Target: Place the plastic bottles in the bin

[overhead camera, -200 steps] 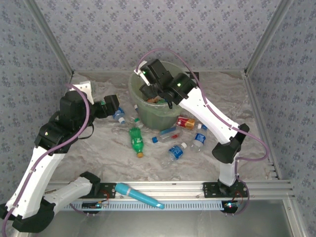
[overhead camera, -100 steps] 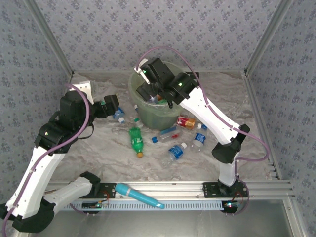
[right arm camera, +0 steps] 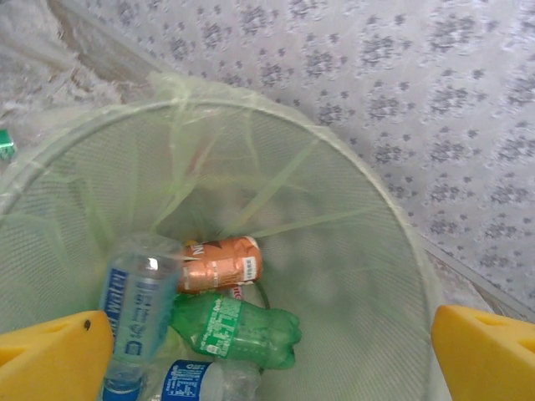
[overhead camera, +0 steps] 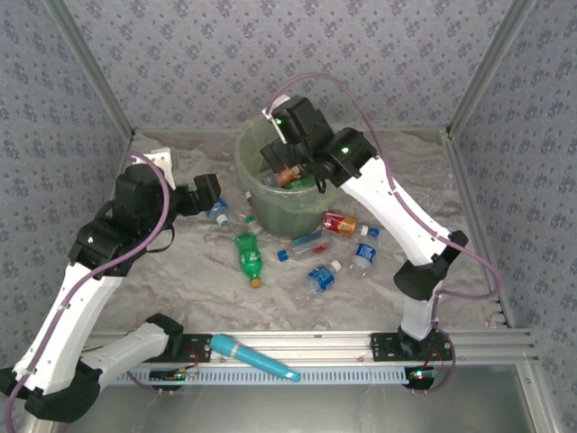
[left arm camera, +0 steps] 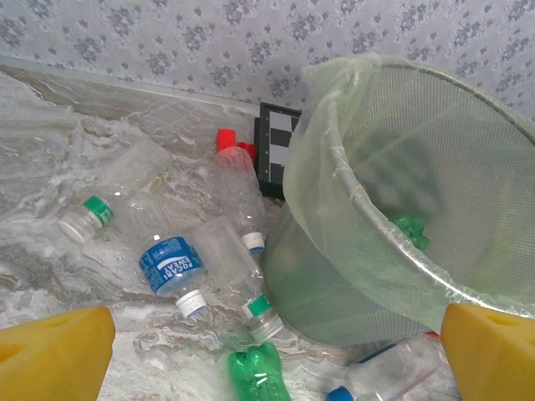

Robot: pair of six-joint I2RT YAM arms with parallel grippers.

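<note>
Bottles and a can lie in the liner-clad pale-green bin (overhead camera: 245, 171) at upper centre of the overhead frame: a green bottle (right arm camera: 238, 330), an orange can (right arm camera: 219, 263) and a blue-labelled clear bottle (right arm camera: 134, 313). The right pincer (overhead camera: 284, 167) hangs over its mouth, wide and empty. The left pincer (overhead camera: 209, 189), equally wide and empty, hovers left of the bin above clear bottles (left arm camera: 238, 188) on the worktop (overhead camera: 180, 280), where a second green bottle (overhead camera: 250, 257) and a red-labelled bottle (overhead camera: 338, 223) lie.

White lettering on the blue-labelled bottle (left arm camera: 171, 266), at nine o'clock from the bin (left arm camera: 334, 284), looks like "POCARI SWEAT"; nothing else is legible.
</note>
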